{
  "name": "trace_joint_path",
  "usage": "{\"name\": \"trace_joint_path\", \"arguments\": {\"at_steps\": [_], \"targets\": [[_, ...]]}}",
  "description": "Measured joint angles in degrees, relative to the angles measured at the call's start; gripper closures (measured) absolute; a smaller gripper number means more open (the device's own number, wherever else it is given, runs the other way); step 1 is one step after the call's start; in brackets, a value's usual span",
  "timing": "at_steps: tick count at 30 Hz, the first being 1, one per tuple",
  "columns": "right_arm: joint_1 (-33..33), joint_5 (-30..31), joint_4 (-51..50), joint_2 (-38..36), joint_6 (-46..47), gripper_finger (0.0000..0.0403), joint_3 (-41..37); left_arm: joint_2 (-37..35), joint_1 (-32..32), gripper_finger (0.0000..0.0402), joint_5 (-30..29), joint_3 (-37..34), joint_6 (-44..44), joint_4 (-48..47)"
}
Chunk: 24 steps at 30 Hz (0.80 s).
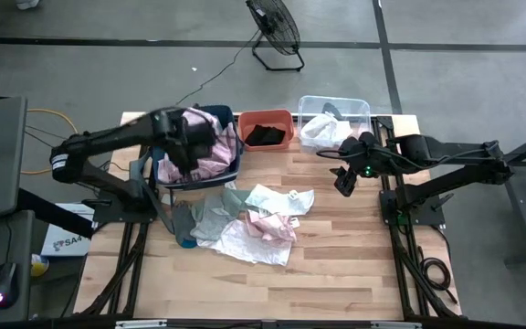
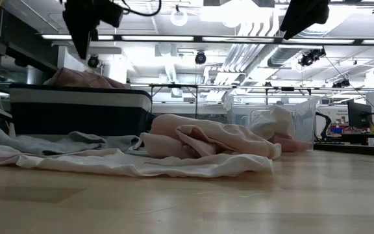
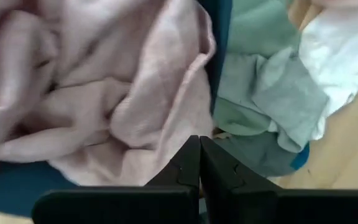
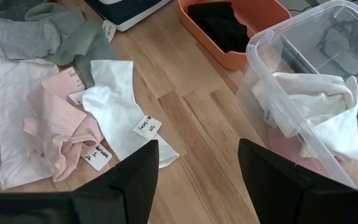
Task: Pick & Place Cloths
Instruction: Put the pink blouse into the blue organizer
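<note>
Cloths pile sits mid-table; we've left gripper closed, empty, over dark bin; right gripper open, nearer.

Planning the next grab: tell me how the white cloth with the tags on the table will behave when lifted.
Probably floppy: the white cloth lies creased and flat. It likely drapes from the gripper once lifted. It overlaps the pale pink cloth, so that may drag along.

Your left claw hangs upper left of centre in the high view, fingers pressed together. Your right claw waits upper right, fingers spread wide, wrist angled downward.
</note>
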Motion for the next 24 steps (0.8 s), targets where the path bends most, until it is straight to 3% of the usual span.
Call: {"name": "trace_joint_path", "arguments": {"at_steps": [11,24], "targets": [[0.0,0.0,0.0,0.0,0.0,0.019,0.0,0.0,-1.4,0.0401,-14.3,-14.0,-5.8,12.0],[0.0,0.0,0.0,0.0,0.2,0.019,0.0,0.0,-0.4,0.0401,-17.0,-25.0,-8.4,20.6]]}}
